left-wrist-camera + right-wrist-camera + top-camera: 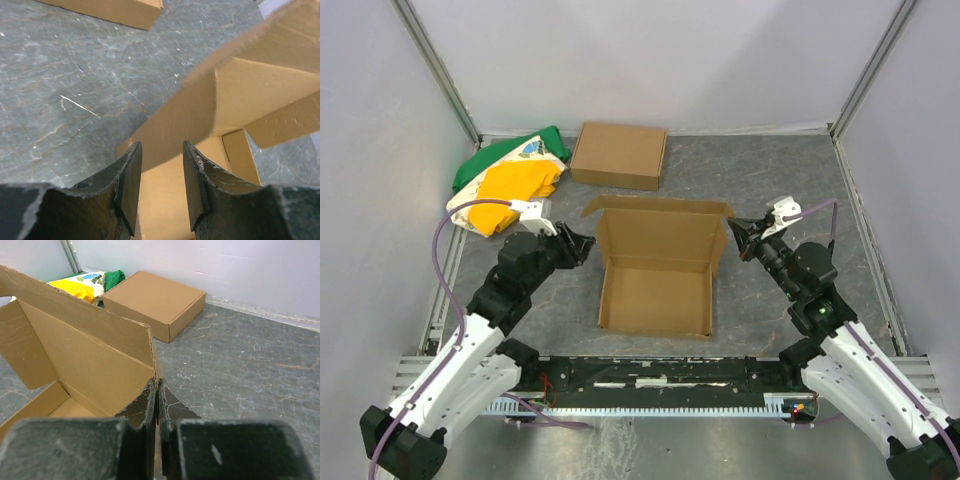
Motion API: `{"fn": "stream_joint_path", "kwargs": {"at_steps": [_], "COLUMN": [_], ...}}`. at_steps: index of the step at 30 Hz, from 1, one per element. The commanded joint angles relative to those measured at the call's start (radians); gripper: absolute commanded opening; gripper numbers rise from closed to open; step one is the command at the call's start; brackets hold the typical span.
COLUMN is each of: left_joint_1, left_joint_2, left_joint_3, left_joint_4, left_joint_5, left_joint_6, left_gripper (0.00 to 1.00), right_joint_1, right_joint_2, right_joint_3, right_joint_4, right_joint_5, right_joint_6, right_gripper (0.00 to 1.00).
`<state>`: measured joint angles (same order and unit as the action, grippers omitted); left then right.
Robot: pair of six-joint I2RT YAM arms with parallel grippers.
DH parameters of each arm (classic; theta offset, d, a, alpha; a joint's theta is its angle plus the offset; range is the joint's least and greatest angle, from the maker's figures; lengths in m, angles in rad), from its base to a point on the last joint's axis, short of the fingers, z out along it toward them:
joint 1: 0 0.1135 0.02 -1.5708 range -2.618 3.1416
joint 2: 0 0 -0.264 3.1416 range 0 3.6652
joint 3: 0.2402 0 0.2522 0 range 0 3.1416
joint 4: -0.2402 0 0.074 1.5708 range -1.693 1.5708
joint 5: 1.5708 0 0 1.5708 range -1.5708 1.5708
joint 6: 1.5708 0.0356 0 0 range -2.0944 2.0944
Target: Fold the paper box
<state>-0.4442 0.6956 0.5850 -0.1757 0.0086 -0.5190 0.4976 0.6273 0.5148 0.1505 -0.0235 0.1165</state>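
The paper box [655, 300] sits in the middle of the grey surface [770, 180], just beyond the arm bases. Its tray faces up and its rear panel stands upright. The left hand [582, 243] is at the box's rear left corner with its fingers [131, 180] apart; a flap lies just ahead of the gap, unpinched. At the rear right corner, the right hand [737, 238] is clamped on the flap's thin edge. Farther back lies a closed cardboard box [618, 155], with a green, yellow and white bag [510, 180] to its left.
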Motion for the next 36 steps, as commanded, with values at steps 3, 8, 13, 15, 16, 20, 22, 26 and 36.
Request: {"fn": "stream_joint_path", "kwargs": {"at_steps": [3,8,13,15,16,20,22,26,36], "left_joint_1": [-0.095,-0.164,-0.18,-0.182,-0.183,-0.189,-0.193,-0.198,-0.22], "left_joint_2": [-0.059,-0.128,-0.168,-0.188,-0.198,-0.205,-0.197,-0.178,-0.128], "left_joint_3": [-0.046,-0.086,-0.126,-0.141,-0.148,-0.165,-0.164,-0.146,-0.108], "left_joint_4": [0.036,0.002,-0.04,-0.044,-0.043,-0.022,-0.009,0.013,0.046], "left_joint_5": [-0.053,-0.114,-0.11,-0.104,-0.098,-0.07,-0.062,-0.049,-0.03], "left_joint_6": [-0.089,-0.121,-0.14,-0.158,-0.168,-0.2,-0.208,-0.218,-0.231], "left_gripper": [0.44,0.43,0.43,0.43,0.43,0.42,0.42,0.42,0.42], "right_joint_1": [0.006,0.007,0.008,0.008,0.008,0.01,0.009,0.01,0.011], "right_joint_2": [-0.033,-0.142,-0.239,-0.261,-0.271,-0.273,-0.258,-0.219,-0.1], "right_joint_3": [-0.024,-0.072,-0.116,-0.122,-0.126,-0.131,-0.124,-0.111,-0.02], "right_joint_4": [0.038,-0.039,-0.108,-0.135,-0.144,-0.147,-0.146,-0.134,-0.102], "right_joint_5": [-0.067,-0.088,-0.09,-0.091,-0.095,-0.11,-0.119,-0.145,-0.169], "right_joint_6": [0.066,0.12,0.156,0.17,0.176,0.201,0.209,0.233,0.276], "right_gripper": [0.08,0.08,0.08,0.07,0.08,0.08,0.08,0.08,0.09]}}
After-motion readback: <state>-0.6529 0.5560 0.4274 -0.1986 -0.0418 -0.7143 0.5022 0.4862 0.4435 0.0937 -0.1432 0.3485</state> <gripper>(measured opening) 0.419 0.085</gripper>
